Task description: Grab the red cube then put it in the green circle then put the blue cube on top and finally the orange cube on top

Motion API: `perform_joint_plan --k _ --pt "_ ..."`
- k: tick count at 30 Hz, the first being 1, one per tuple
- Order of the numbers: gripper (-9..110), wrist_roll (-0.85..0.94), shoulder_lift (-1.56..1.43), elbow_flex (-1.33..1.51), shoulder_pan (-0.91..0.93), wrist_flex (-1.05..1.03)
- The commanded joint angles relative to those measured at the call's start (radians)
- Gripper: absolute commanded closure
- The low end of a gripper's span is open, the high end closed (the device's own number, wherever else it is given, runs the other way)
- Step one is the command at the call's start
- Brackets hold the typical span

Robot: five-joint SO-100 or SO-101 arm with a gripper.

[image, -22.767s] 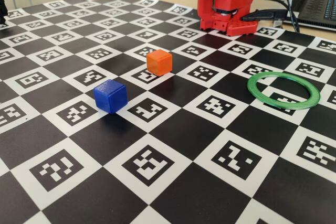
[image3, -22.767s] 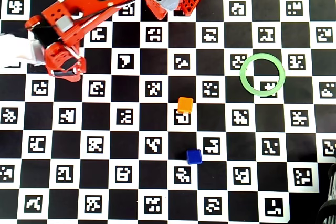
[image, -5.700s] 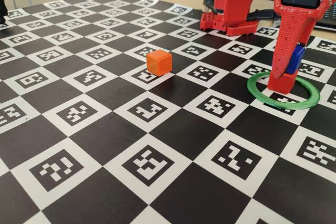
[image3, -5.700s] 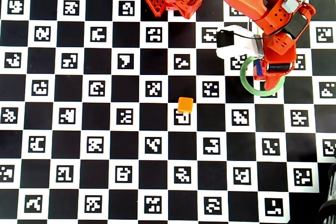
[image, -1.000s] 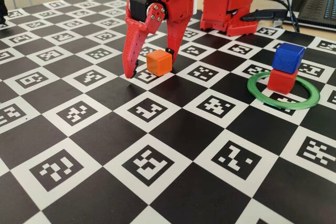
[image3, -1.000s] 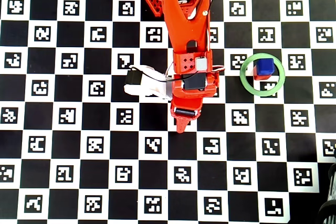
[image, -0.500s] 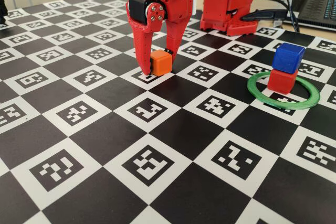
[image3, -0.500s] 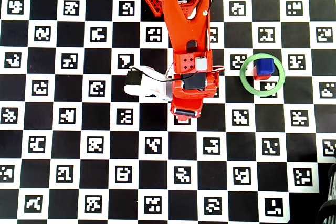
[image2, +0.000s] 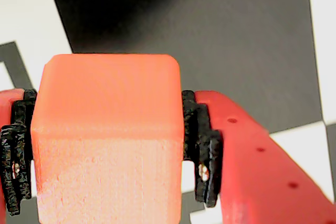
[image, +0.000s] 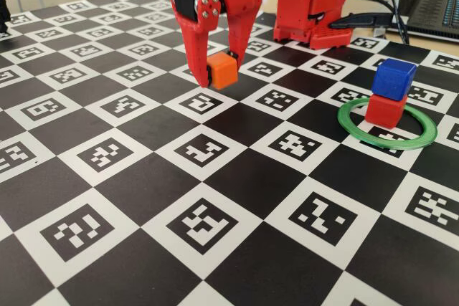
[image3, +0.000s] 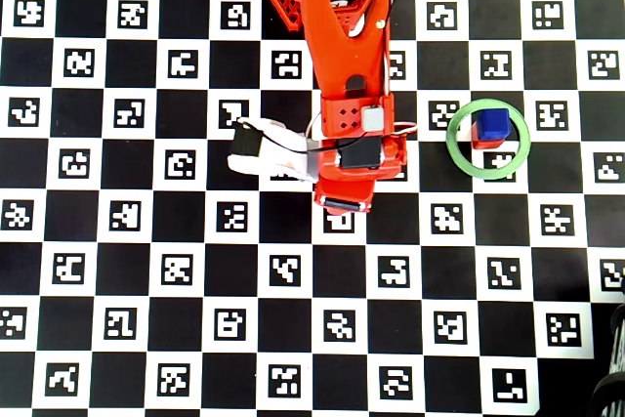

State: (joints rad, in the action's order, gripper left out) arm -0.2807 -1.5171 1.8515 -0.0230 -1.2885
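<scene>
Fixed view: the claw pinches the orange cube between its two red fingers, one finger on the cube's left face, the other behind its right side. The cube hangs clear of the checkerboard mat; a gap shows between its underside and the marker square below. It sits at the very tips of the fingers, its near face square to the camera and slightly tilted.

Wrist view: orange cube fills the centre of the frame, wedged between the black ridged pads on either side. Both pads touch the cube's side faces; no gap visible on either flank. The red finger to the right sits just outside its pad. Black and white mat squares lie behind the cube, blurred.

Overhead view: the arm reaches down-frame from its base at the top edge, and the claw end covers the orange cube completely, so the cube cannot be seen here. A white camera housing projects to the left of the wrist.

Stack: the red cube rests on the mat inside the green circle, toward the ring's far side. The blue cube sits on top of it, rotated a little against the red one. Overhead, the blue cube lies in the upper part of the ring, with a sliver of red showing below it. The stack stands well to the right of the claw in both views.
</scene>
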Motion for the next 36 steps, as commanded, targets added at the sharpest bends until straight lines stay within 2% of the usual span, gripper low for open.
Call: perform_joint_plan --k 1,7,11,22,36 --pt "90 -0.072 -0.141 -0.146 0.015 -0.146" --pt "88 -0.137 -0.166 -0.374 -0.028 -0.422" --pt "88 -0.158 -0.176 -0.509 -0.123 -0.537" --pt "91 -0.316 -0.192 -0.597 -0.437 -0.551" --pt "91 -0.534 -0.044 -0.598 -0.830 -0.488"
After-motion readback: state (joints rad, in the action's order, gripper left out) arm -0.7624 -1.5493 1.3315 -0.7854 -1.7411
